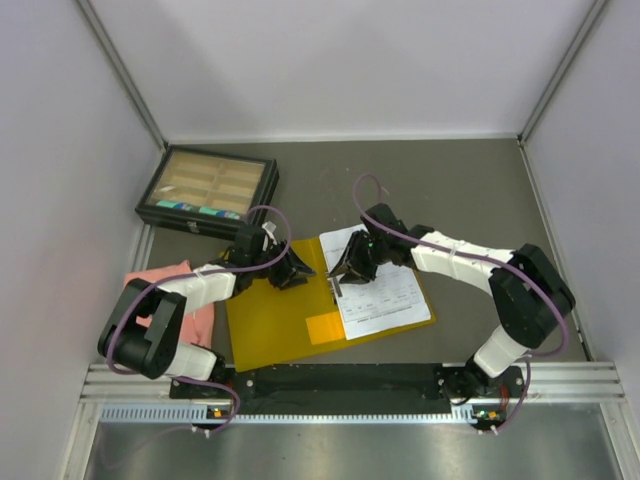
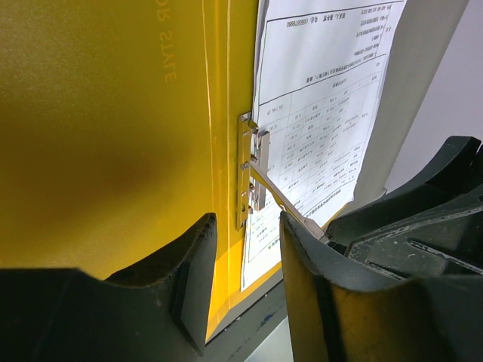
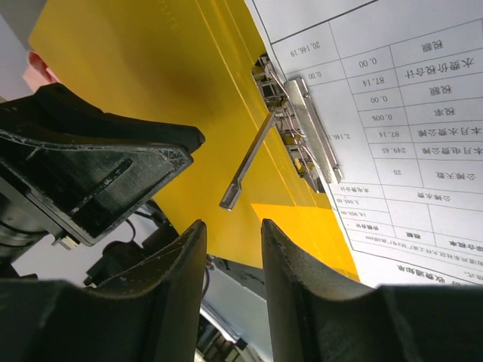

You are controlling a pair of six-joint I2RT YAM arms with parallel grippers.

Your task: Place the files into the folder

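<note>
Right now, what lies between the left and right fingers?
The metal clip on the yellow folder, its lever raised; both wrist views show it.

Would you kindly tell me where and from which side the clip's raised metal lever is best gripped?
I'd take the lever by its flattened free tip, coming down from above with the right gripper, fingers either side of the thin bar. It stands tilted up off the folder, hinged at the clip by the files, so only that end is clear.
</note>
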